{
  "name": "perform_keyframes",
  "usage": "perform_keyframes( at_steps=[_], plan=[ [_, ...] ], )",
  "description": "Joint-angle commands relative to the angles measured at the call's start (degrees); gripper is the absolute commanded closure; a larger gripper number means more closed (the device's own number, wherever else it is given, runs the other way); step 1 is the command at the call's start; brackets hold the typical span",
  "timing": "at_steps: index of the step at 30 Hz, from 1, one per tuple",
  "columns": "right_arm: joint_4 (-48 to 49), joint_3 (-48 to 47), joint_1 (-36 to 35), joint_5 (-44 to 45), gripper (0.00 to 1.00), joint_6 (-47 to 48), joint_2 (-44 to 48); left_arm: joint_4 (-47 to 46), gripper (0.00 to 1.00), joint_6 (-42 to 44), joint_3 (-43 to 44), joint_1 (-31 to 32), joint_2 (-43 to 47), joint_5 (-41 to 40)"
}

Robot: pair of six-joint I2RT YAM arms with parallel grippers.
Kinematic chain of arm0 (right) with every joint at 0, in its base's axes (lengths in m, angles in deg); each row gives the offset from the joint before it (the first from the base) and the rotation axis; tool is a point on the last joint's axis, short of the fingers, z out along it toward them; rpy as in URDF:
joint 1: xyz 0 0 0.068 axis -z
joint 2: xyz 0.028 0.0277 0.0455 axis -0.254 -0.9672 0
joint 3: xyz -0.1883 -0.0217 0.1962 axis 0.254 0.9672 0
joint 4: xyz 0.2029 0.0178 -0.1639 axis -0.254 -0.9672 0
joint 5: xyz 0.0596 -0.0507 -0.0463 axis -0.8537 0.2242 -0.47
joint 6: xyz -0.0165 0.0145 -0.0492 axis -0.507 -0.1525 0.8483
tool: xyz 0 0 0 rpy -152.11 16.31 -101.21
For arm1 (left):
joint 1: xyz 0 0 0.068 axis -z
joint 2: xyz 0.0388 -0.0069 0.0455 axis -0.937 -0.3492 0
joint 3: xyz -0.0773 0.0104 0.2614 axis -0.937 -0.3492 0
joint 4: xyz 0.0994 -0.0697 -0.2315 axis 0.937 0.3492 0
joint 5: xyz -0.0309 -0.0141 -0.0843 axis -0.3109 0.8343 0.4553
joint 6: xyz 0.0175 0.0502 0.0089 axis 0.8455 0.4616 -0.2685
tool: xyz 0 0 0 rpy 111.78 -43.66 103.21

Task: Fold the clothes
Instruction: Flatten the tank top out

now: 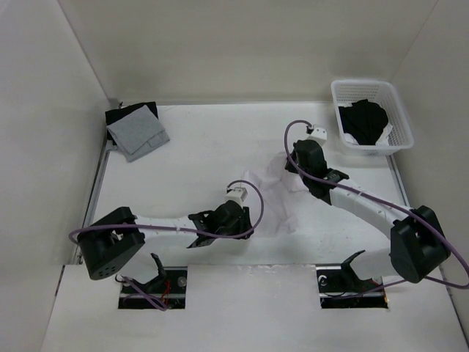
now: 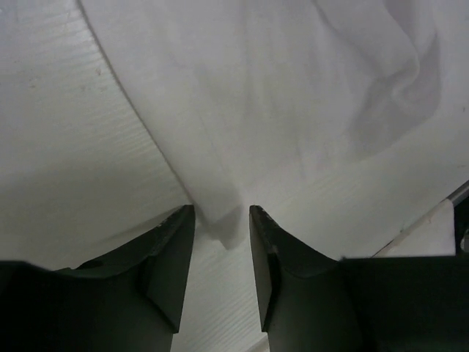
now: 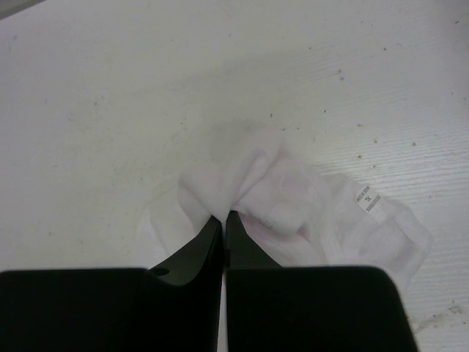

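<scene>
Folding has barely begun: the thin white soft garment (image 1: 275, 205) lies crumpled in the middle of the white table (image 1: 183, 158). The right gripper (image 3: 223, 218) pinches its far edge; the left gripper (image 2: 222, 220), jaws apart, straddles a near corner.

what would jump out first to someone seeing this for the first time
A crumpled white garment lies at the centre; the right gripper pinches a bunch of it, while the left gripper stands open around one corner. A white basket holding a black garment sits at the far right, and a grey cloth at the far left.
</scene>
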Motion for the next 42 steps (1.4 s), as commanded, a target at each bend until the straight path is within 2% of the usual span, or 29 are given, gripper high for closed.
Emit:
perform_keyframes(
  at_steps=[1, 3, 4, 6, 7, 8, 10, 14, 18, 19, 21, 23, 25, 26, 27, 28, 29, 31, 33, 34, 37, 39, 42],
  plan=[
    [4.5, -1.5, 0.6, -1.2, 0.97, -0.7, 1.8, -1.2, 0.77, -0.8, 2.6, 0.5, -4.6, 0.2],
    [4.1, -2.4, 0.8, -1.6, 0.97, -0.1, 2.5, -1.7, 0.97, -0.7, 2.6, -1.3, -2.7, -0.1],
    [3.8, -2.9, 0.8, -1.6, 0.97, 0.4, 2.9, -1.7, 0.99, -0.5, 1.6, -2.7, 0.5, -0.3],
    [2.7, -4.5, 0.9, -1.1, 0.97, 2.1, 3.5, -1.4, 1.0, -0.2, -0.5, -5.7, 7.4, -1.0],
    [1.4, -6.3, 1.4, -1.5, 0.97, 2.8, 3.0, 0.3, 1.0, 0.0, -2.9, -10.0, 15.1, -0.9],
    [0.6, -7.5, 1.9, -1.6, 0.96, 2.9, 2.2, 1.5, 1.0, -0.2, -3.7, -11.8, 17.7, -0.7],
    [-2.5, -12.9, 3.3, -3.7, 0.96, 3.3, -3.1, 5.4, 0.99, -0.6, -5.6, -17.1, 23.5, -0.4],
    [-1.1, -20.9, 4.9, -6.3, 0.97, 3.7, -13.7, 8.0, 0.99, -1.1, -8.4, -23.6, 26.8, 0.8],
    [-3.0, -36.0, 6.2, -9.0, 0.97, 5.5, -23.9, 9.5, 0.99, -2.6, -10.2, -27.5, 29.9, 0.4],
    [-5.5, -42.0, 6.1, -9.3, 0.92, 6.4, -27.2, 9.8, 0.99, -2.7, -10.6, -28.6, 30.9, 0.2],
    [-10.6, -49.3, 5.4, -9.4, 0.61, 8.0, -30.4, 9.7, 0.98, -3.0, -11.2, -31.8, 31.7, -0.3],
    [-9.6, -45.1, 3.3, -9.1, 0.46, 8.6, -27.8, 9.2, 0.98, -3.1, -11.4, -33.2, 31.3, -0.1],
    [-4.8, -34.6, 1.4, -9.4, 0.42, 7.3, -22.2, 8.2, 0.98, -2.7, -11.3, -34.9, 30.5, 0.3],
    [-0.7, -25.5, 0.1, -9.6, 0.42, 5.9, -17.7, 7.7, 0.98, -2.5, -11.2, -35.7, 30.4, 0.2],
    [0.3, -23.1, -0.2, -9.6, 0.43, 5.3, -16.5, 7.6, 0.98, -2.4, -11.2, -36.0, 30.4, 0.0],
    [3.2, -15.6, -0.9, -9.7, 0.52, 3.1, -13.2, 7.5, 0.98, -2.1, -11.1, -36.7, 30.6, -0.1],
    [6.4, -9.3, -1.6, -10.7, 0.7, 0.8, -11.1, 7.0, 0.98, -2.0, -11.0, -37.7, 30.8, -0.1],
    [9.2, -4.5, -1.9, -14.4, 0.93, -1.2, -10.8, 5.8, 0.97, -2.0, -10.9, -38.6, 30.8, 0.3],
    [10.9, -2.5, -2.0, -18.7, 0.95, -2.4, -12.5, 4.6, 0.97, -2.0, -10.7, -39.0, 30.2, 0.6],
    [12.1, -1.8, -2.0, -20.3, 0.92, -3.6, -14.1, 4.2, 0.97, -2.0, -10.5, -39.1, 29.9, 0.6],
    [16.1, -0.3, -0.6, -22.7, 0.62, -7.3, -17.9, 3.1, 0.97, -2.6, -10.2, -38.7, 29.7, 0.9],
    [18.0, -0.8, 0.4, -23.1, 0.54, -8.3, -20.2, 2.4, 0.97, -2.9, -10.2, -38.2, 29.8, 0.9],
    [18.2, -5.0, 2.1, -22.8, 0.53, -9.2, -25.3, 1.4, 0.97, -2.9, -9.0, -36.7, 29.7, 0.3]
  ],
)
